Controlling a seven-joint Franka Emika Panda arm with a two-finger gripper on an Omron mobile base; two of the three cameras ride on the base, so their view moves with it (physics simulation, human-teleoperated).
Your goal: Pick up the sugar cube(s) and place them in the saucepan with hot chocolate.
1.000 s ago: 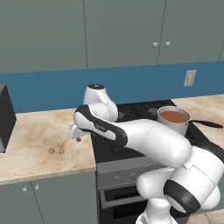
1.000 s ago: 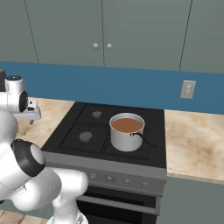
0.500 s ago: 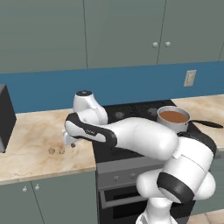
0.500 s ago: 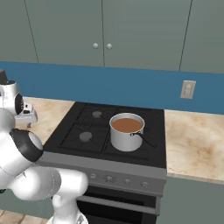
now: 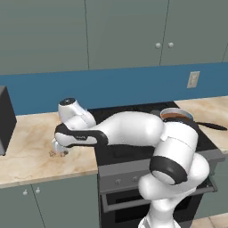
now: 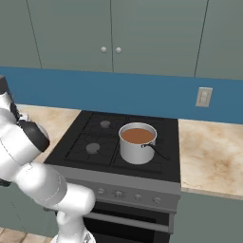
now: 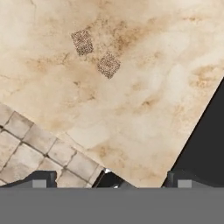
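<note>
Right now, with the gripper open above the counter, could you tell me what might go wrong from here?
1. The two small speckled sugar cubes lie close together on the beige marble counter; the open gripper may nudge one while closing on the other.
2. The silver saucepan of brown hot chocolate sits across the black stove; a tiny cube could slip during that carry.

left base view: from behind-left, facing forward and down over the stove (image 5: 133, 147) and table (image 5: 26, 156).
right base view: from behind-right, same stove (image 6: 95, 142), saucepan (image 6: 137, 144) central.
hand view: close, straight down at table (image 7: 144, 92) beside the stove edge (image 7: 208, 144).
shared: stove, saucepan (image 5: 176, 116), cabinets.
</note>
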